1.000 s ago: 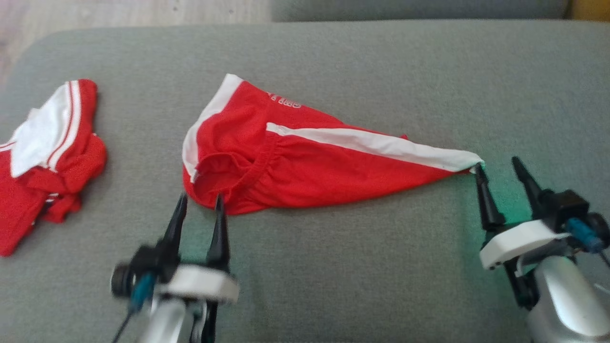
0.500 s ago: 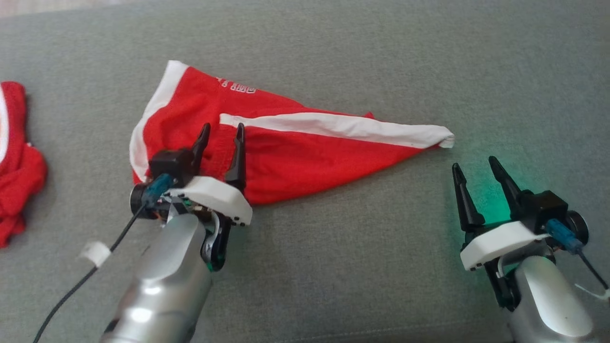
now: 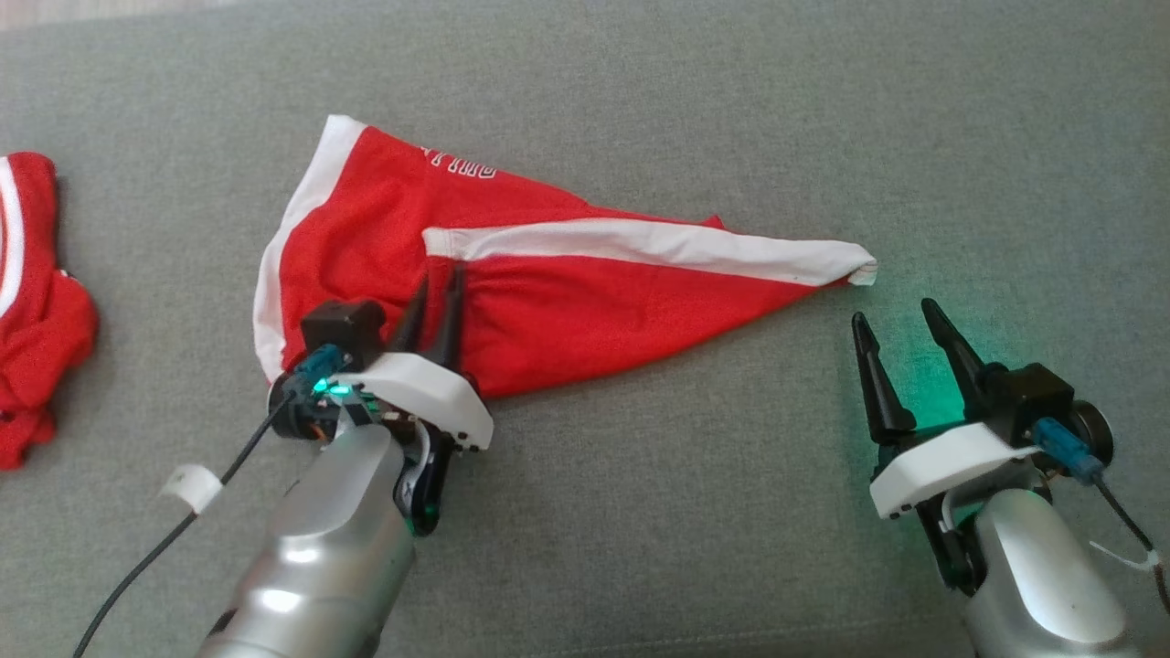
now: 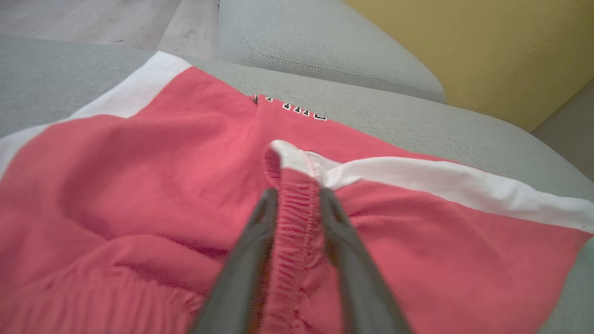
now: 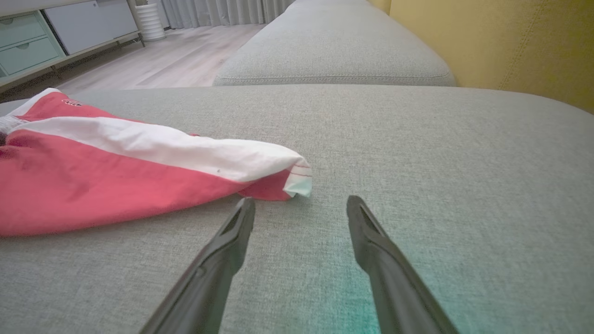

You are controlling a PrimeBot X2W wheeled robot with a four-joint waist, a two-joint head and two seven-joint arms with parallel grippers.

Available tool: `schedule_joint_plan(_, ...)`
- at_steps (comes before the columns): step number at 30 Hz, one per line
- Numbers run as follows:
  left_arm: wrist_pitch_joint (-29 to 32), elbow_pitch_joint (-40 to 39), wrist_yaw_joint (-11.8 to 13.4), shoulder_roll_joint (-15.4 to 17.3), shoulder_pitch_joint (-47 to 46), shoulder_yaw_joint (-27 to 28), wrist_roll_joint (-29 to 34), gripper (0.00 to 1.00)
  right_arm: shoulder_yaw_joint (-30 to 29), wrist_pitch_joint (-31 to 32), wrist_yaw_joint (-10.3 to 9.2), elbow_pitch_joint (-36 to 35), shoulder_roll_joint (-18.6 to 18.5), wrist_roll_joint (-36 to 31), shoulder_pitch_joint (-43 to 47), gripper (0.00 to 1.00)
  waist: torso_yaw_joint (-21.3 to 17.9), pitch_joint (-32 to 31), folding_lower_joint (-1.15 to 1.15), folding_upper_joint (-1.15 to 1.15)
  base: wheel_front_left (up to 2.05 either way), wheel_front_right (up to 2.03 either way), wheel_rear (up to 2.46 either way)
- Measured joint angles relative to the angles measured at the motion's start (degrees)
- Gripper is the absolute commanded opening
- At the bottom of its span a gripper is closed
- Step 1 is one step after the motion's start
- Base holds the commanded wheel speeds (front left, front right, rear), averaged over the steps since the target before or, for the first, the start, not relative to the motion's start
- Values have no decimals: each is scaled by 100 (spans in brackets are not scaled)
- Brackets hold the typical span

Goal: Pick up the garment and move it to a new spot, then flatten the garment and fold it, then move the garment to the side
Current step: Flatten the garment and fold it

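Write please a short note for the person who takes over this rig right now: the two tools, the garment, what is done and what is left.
The left tool is closing on the red ribbed band of the garment.
The right tool is open and empty, over the grey cushion, just short of the white tip and not touching it.
The garment lies bunched into a wedge on the cushion, its pointed end toward the right tool. A second red-and-white garment lies crumpled at the far left.
Done: one grip being taken; nothing is flat or folded.
Left: flatten, fold, move aside.
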Motion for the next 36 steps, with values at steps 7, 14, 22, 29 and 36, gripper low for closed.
schedule_joint_plan(7, -79, -531, 4, -1, 274, 55, -16, 0, -80, 0, 0, 75, 18, 140, 57, 100, 78, -252, 0, 0, 0, 0, 0)
schedule_joint_plan(14, -80, -1419, -11, 41, 1369, 547, 335, 0, -257, 0, 0, 164, 114, 210, 421, 100, 213, -638, -1, 0, 0, 0, 0)
schedule_joint_plan(22, -80, -1727, -154, 99, 2222, 751, 489, 0, -277, 0, 0, 282, 179, 256, 671, 100, 390, -984, -1, 0, 0, 0, 0)
schedule_joint_plan(29, -80, -1564, -38, 123, 2409, 924, 660, 100, -249, 0, 0, 312, 219, 263, 672, 100, 410, -1058, -1, 0, 0, 0, 0)
schedule_joint_plan(36, -81, -2230, 422, 144, 2748, 1674, 1330, 100, -423, 0, 0, 31, 339, 348, 786, 100, 309, -1105, 0, 0, 0, 0, 0)
